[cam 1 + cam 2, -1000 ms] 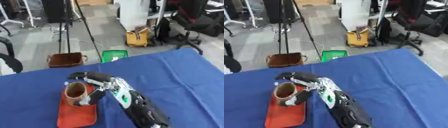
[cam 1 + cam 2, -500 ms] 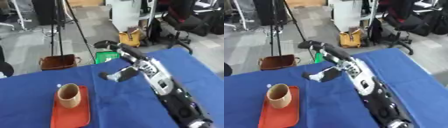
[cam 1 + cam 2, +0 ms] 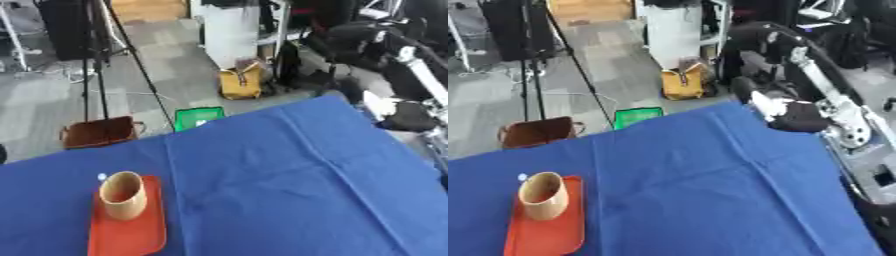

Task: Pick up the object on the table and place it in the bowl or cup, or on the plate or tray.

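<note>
Left eye view. A blue cloth covers the tabletop [image 3: 289, 185], which fills the lower half of the frame and lies askew, its far edge rising toward the right. At lower left an orange-red tray [image 3: 131, 232] lies flat on the cloth. A tan wooden cup [image 3: 122, 195] stands upright on the tray's upper part, mouth up. A small pale round thing [image 3: 101, 176] sits just beside the cup's upper left rim; it cannot be made out further. At the right edge, upper to middle, the robot's right arm [image 3: 420, 75] shows as white and black segments beyond the tabletop's right corner. The hand cannot be picked out here. Beyond the tabletop, on the floor: a green box [image 3: 197, 118] at centre, a brown basket [image 3: 98, 132] at left, a yellow bag [image 3: 241, 82] above centre.

Right eye view. The same tray and cup occupy the lower left. The right hand [image 3: 785, 111] shows at right of centre, raised above the tabletop's far right corner and well apart from the cup. It reads as white and black masses; whether the fingers are curled or straight cannot be told, and no thing is seen in them. The left hand shows in neither view.
</note>
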